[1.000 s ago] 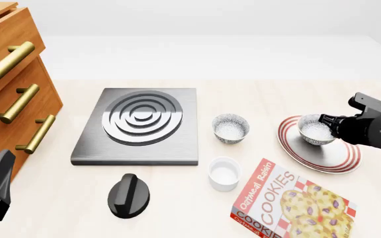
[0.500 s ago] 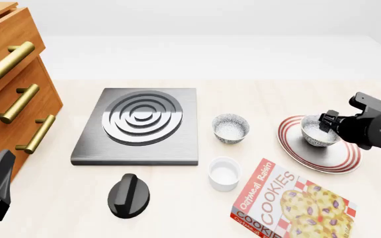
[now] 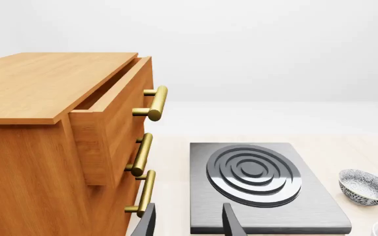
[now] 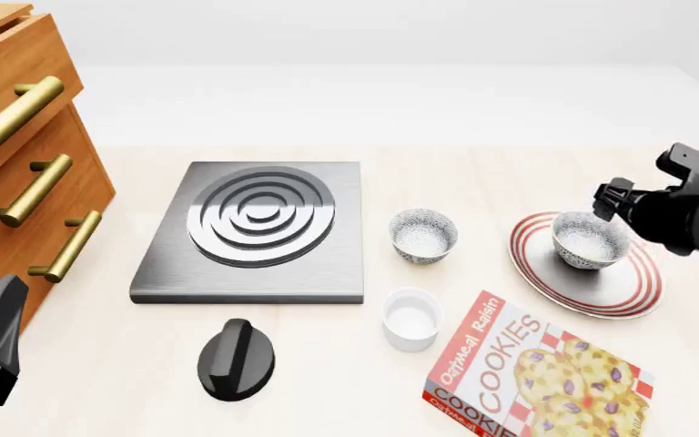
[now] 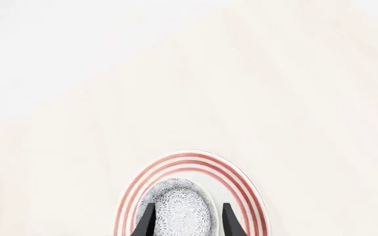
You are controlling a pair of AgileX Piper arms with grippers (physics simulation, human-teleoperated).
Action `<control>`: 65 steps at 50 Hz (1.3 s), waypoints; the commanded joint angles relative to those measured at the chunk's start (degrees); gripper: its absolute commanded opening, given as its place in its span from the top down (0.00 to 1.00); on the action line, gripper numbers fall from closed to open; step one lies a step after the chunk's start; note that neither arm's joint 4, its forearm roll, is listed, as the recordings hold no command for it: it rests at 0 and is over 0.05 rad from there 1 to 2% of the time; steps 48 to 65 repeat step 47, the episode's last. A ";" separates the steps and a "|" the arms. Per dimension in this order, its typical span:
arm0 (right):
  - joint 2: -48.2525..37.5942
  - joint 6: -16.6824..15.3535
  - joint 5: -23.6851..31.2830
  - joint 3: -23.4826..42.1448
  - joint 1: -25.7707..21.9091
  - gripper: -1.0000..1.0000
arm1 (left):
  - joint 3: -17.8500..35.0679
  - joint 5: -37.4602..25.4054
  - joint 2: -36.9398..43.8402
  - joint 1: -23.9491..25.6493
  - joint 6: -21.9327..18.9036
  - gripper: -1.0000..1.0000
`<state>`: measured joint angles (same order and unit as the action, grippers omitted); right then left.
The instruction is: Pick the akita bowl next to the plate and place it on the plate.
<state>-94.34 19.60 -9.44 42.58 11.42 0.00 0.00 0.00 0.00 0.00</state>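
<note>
The akita bowl (image 4: 590, 240) sits upright on the plate (image 4: 544, 273), near its centre – rigid, probably light and glazed-slippery, best pinched across the rim; right gripper (image 5: 185, 220) spread, empty, at the bowl's 2 o'clock

Pale table (image 4: 325, 373) carries burner (image 4: 256, 229), knob (image 4: 236, 358), cup (image 4: 411, 318), bowl (image 4: 424, 234), plate (image 4: 604, 287), cookie box (image 4: 531, 378), drawer cabinet (image 4: 22, 173).
</note>
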 commanded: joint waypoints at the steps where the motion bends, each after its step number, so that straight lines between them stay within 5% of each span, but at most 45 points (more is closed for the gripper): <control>1: 8.53 -0.25 0.30 -1.89 -0.10 0.00 | 0.00 0.00 0.00 0.00 0.00 0.00; 12: 15.66 -0.56 -0.02 -4.30 -0.82 0.00 | 0.00 0.00 0.00 0.00 0.00 0.00; 22: 30.79 -3.72 -3.92 -10.20 0.05 0.00 | 0.00 0.00 0.00 0.00 0.00 0.00; 30: 37.05 -1.84 -4.31 -12.28 -0.70 0.00 | 0.00 0.00 0.00 0.00 0.00 0.00; 47: 36.11 0.85 -13.03 -17.98 -3.99 0.00 | 0.00 0.00 0.00 0.00 0.00 0.00; 65: 36.11 0.85 -13.03 -17.98 -3.99 0.00 | 0.00 0.00 0.00 0.00 0.00 0.00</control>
